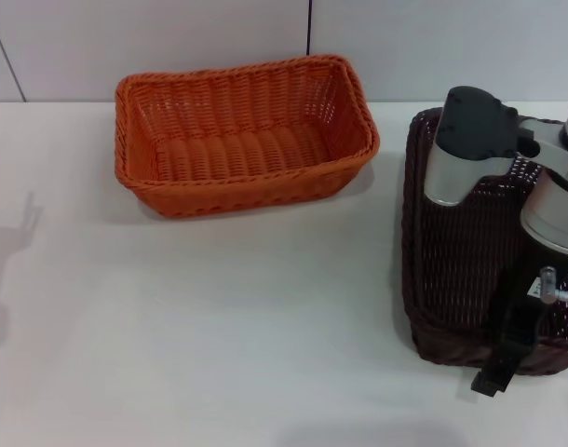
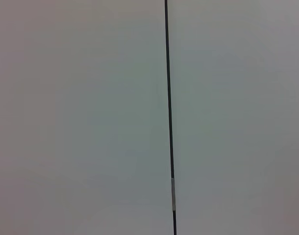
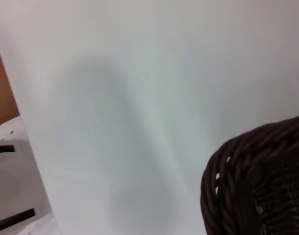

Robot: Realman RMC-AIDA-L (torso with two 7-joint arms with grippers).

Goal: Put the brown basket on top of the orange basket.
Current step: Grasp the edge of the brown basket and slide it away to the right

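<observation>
**Q:** Where do things stand?

**A:** My right gripper (image 1: 507,358) hangs at the near rim of the brown basket (image 1: 456,261), which sits flat on the white table (image 1: 228,326) at my right. I see 1 dark finger reaching down over the outside of that rim. Whether my fingers are spread or pinched on the weave, I cannot tell; my own arm covers them. The orange basket (image 1: 242,130) sits well apart, farther back and to my left, near the wall (image 1: 172,42), open side up and empty. My left arm is not in view from the head; its wrist camera shows only a pale panel with 1 dark seam.

**Q:** What could go wrong?

**A:** I judge the grip the weak spot. Holding 1 rim only, the basket would likely hang tilted, and the far edge could drag on the table or slip from the braid. Coming in low, its slanted side could catch the orange rim and shove that basket toward the wall.

**Q:** And the room to move?

**A:** Plenty of bare table lies between the 2 baskets, so the path leftward looks open. The tight place is the wall just behind the orange basket; the table's edge, which my wrist view shows, is well apart from the brown rim (image 3: 247,161).
</observation>
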